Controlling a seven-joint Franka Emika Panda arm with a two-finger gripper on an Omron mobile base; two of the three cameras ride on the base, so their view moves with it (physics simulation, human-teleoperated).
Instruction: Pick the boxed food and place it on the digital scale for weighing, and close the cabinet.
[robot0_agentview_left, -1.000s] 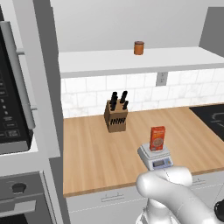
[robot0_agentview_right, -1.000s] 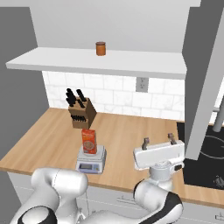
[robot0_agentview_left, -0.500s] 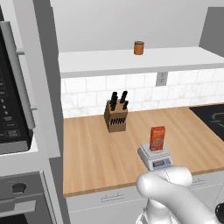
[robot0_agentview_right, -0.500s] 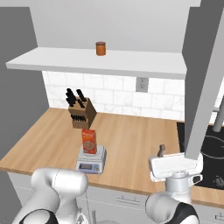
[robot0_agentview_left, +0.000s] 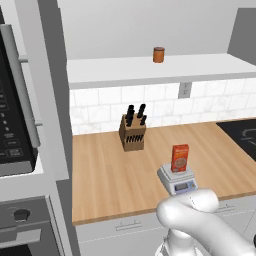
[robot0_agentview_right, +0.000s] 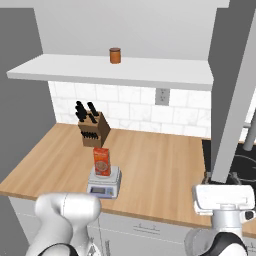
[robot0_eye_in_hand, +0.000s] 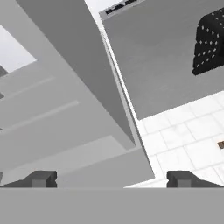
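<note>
The orange-red boxed food (robot0_agentview_left: 180, 158) (robot0_agentview_right: 101, 161) stands upright on the platform of the light grey digital scale (robot0_agentview_left: 184, 186) (robot0_agentview_right: 103, 189), near the counter's front edge. The cabinet stands open: its pale shelf (robot0_agentview_left: 150, 70) (robot0_agentview_right: 110, 71) is exposed, and its right door (robot0_agentview_right: 235, 95) swings out over the counter's right end. My gripper (robot0_agentview_right: 220, 176) is far right of the scale, pointing up just under that door's lower edge. In the hand view the gripper (robot0_eye_in_hand: 111, 178) is open with nothing between its fingertips, and the door's (robot0_eye_in_hand: 78, 65) grey slab rises right ahead.
A small orange-brown can (robot0_agentview_left: 158, 54) (robot0_agentview_right: 115, 55) stands on the cabinet shelf. A wooden knife block (robot0_agentview_left: 133, 131) (robot0_agentview_right: 93, 130) sits at the back of the wooden counter (robot0_agentview_left: 105, 175). The microwave column (robot0_agentview_left: 15, 115) fills the left, and a dark cooktop (robot0_agentview_right: 240, 160) lies at the right.
My hand has swung to the right and settled under the open right cabinet door. The boxed food and the scale have not moved.
</note>
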